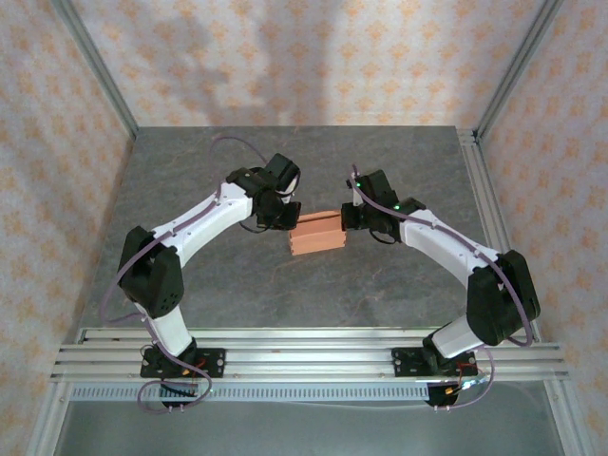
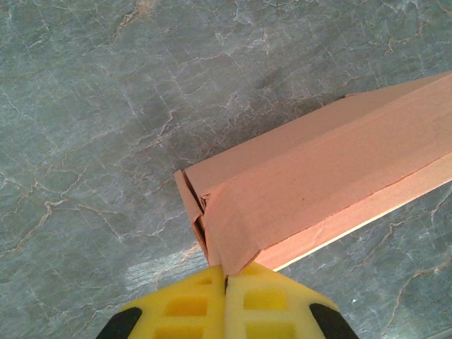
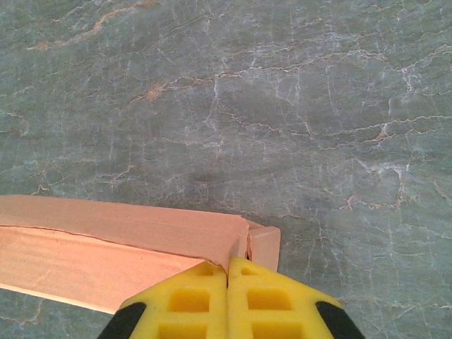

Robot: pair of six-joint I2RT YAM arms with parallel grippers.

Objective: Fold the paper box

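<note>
two grippers, one paper box [image 1: 316,233] sitting between them, about the middle of the worktop [image 1: 285,304], well away from every edge. its long axis runs left to right across the worktop, a bit skewed, so the right end points slightly toward the far edge and the left end slightly toward the near one.

left gripper [image 2: 226,279] is right at the box's left end and the right gripper [image 3: 227,265] is right at its right end, so neither arm is really nearer, each just owns its own end. both have their fingers pressed together with the thin card pinched. the closed tips look like they're touching the card at each end.

the left end flap [image 2: 192,201] gapes a little, and the right end flap [image 3: 265,244] isn't flush either. my guess is the next bit is pushing inward along the long axis from both ends, and the box could skid sideways if one side pushes harder.
</note>
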